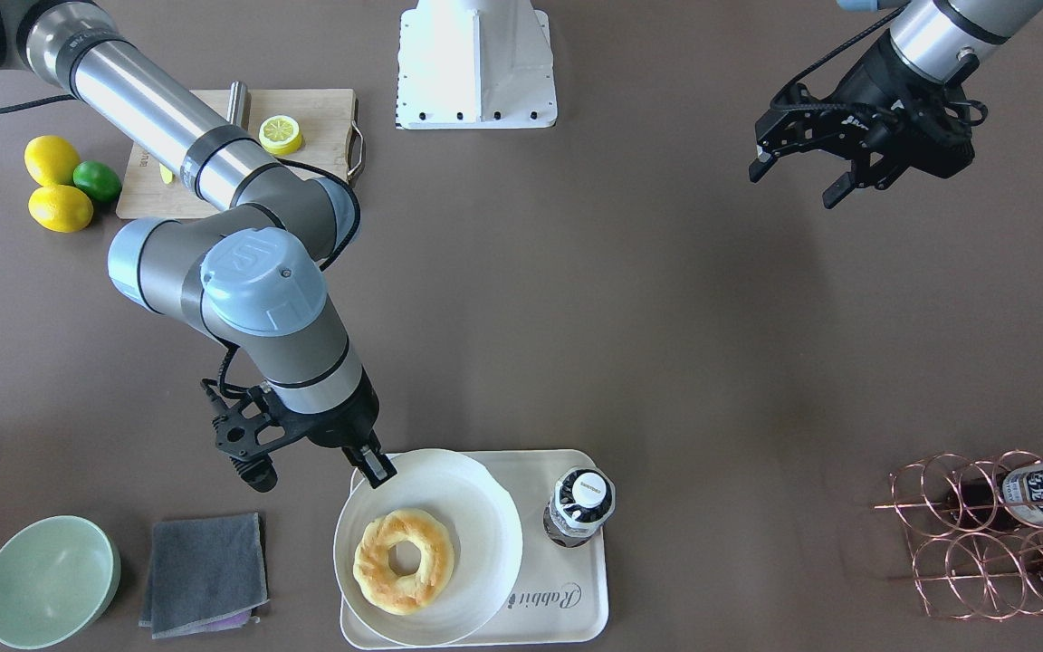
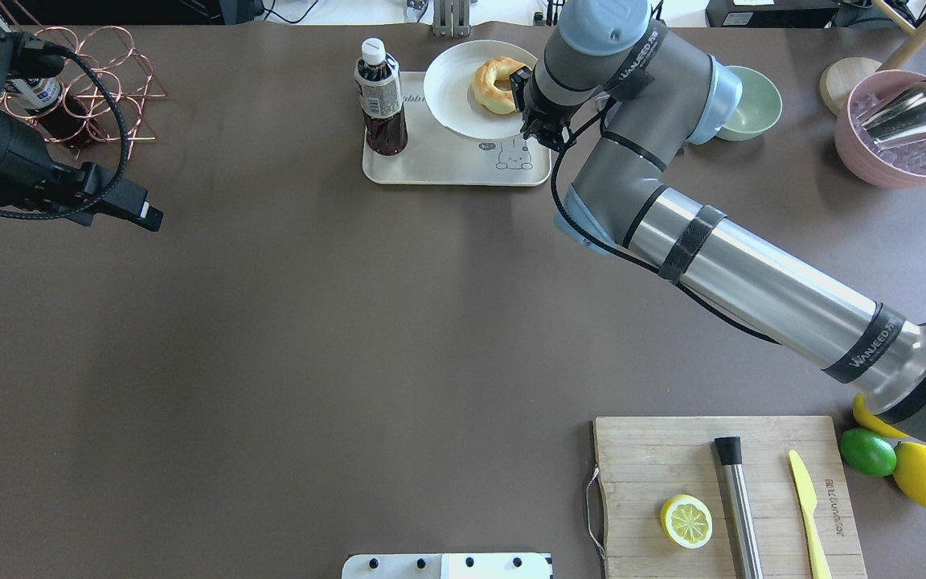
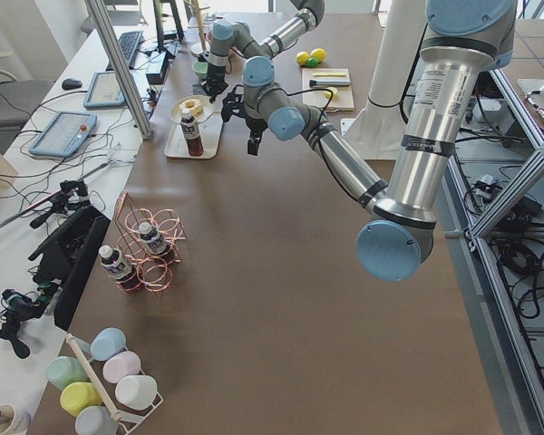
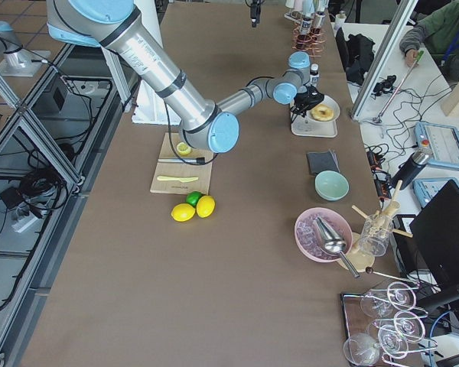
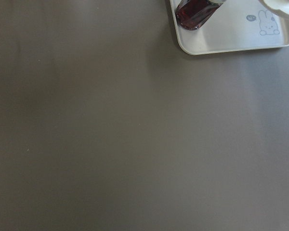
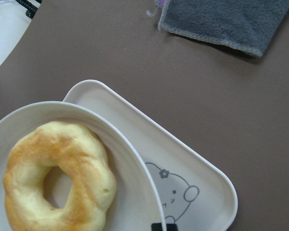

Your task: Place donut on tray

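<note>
The right gripper's [image 1: 315, 471] fingers [image 1: 377, 467] are closed with the plate's rim between them. One tip hangs inside the plate's [image 1: 490, 516] rim, the other just outside it. The donut [image 1: 403, 560] lies flat on that plate, which is still held over the tray [image 1: 571, 602] — so the placing isn't done yet. The right arm reaches far across, elbow bent, wrist down. The left gripper [image 1: 799, 181] hovers well apart, spread and empty.

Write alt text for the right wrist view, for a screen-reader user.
A golden-brown donut lies on a white plate that overlaps a cream tray printed with a line-drawn rabbit. Beyond the tray, a grey cloth lies on the brown table at the upper right.
</note>
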